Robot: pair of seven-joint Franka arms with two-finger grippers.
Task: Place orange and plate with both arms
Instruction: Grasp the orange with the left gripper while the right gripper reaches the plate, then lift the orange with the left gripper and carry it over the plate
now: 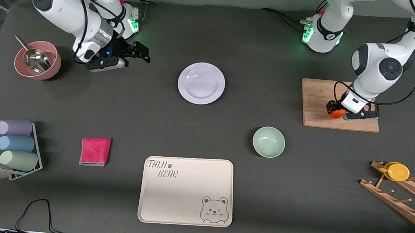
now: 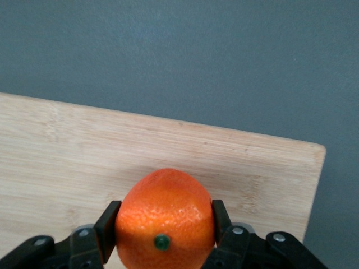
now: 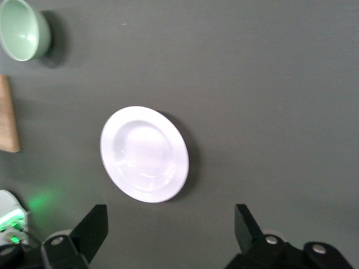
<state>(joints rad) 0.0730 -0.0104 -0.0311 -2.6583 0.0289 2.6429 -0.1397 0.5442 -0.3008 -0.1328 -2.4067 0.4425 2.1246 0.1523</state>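
The left pincer (image 2: 164, 232) is clamped on the orange (image 2: 165, 216) just above the board (image 2: 67, 162), already lifting. The right pincer (image 3: 171, 227) gapes empty, moving toward the plate (image 3: 144, 153) on the desk (image 1: 236, 40).

Bright orange fruit (image 2: 165, 218) above pale wood board (image 1: 318, 100). Lavender-white plate (image 1: 201, 83), mint-green bowl (image 1: 268, 141). Cream tray (image 1: 185, 197) printed with grey bear

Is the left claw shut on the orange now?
Yes, shut: the left claw presses the orange from both sides just above the wooden board.
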